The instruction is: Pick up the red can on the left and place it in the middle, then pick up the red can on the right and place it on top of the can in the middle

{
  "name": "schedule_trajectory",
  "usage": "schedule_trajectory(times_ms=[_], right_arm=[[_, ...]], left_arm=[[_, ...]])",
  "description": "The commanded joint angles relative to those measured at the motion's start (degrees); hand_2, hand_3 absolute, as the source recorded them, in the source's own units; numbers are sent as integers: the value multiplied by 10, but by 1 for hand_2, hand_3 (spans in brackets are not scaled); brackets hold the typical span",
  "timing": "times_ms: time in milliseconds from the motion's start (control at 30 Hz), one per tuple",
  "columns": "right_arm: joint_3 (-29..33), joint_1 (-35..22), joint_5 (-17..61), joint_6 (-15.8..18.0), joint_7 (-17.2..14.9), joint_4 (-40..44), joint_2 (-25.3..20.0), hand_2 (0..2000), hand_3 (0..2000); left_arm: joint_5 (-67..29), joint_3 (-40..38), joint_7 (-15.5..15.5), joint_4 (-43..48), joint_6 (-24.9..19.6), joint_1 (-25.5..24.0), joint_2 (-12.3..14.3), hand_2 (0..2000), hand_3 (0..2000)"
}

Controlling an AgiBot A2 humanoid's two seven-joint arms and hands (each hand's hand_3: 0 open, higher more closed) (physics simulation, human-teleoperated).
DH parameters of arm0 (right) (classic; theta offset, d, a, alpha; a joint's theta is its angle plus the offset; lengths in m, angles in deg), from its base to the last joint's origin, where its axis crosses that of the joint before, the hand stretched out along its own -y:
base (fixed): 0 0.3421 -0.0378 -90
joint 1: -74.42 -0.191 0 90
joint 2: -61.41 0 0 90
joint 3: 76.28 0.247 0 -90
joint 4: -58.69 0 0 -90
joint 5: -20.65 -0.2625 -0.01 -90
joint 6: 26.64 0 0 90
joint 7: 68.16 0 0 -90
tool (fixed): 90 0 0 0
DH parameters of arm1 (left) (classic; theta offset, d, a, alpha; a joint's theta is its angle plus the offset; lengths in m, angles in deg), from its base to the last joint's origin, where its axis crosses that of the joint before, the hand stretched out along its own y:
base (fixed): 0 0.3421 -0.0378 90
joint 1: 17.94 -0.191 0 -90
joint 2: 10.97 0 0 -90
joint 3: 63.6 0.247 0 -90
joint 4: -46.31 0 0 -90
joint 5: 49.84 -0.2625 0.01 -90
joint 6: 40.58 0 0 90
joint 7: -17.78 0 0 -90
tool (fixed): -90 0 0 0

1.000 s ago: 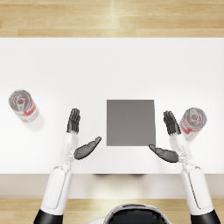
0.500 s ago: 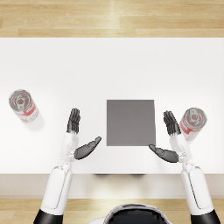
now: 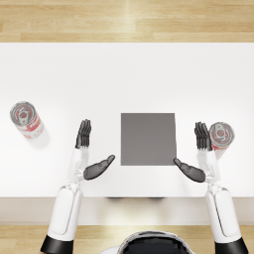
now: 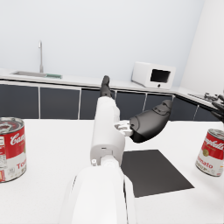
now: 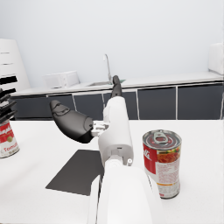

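Red cans: two, both upright on the table, right hand moved closer to the right can, so reach has begun.

Head view: left can well apart from left hand; right can just beside right hand; one grey mat between.

Left wrist view: left hand spread, empty.

Right wrist view: right hand spread, empty.

mat centre of table | one can far left | other can right of mat
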Motion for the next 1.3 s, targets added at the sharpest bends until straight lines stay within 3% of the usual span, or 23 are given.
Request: schedule_trajectory(times_ms=[33,200,333,733,1300], right_arm=[[46,-16,25,-2,2,-13,-7,0,0],[99,-30,153,-5,5,-21,-14,0,0],[138,-34,201,-5,5,-16,-17,0,0],[180,3,218,-6,6,25,-29,0,0],[161,12,218,-6,6,195,-44,0,0]], left_arm=[[-25,-59,2,-11,-2,45,12,0,0],[-153,-130,5,-37,-5,83,11,0,0],[-220,-184,5,-78,-5,115,3,0,0],[-243,-289,6,-266,-6,168,-4,0,0],[-243,-276,6,-504,-6,193,5,0,0]])
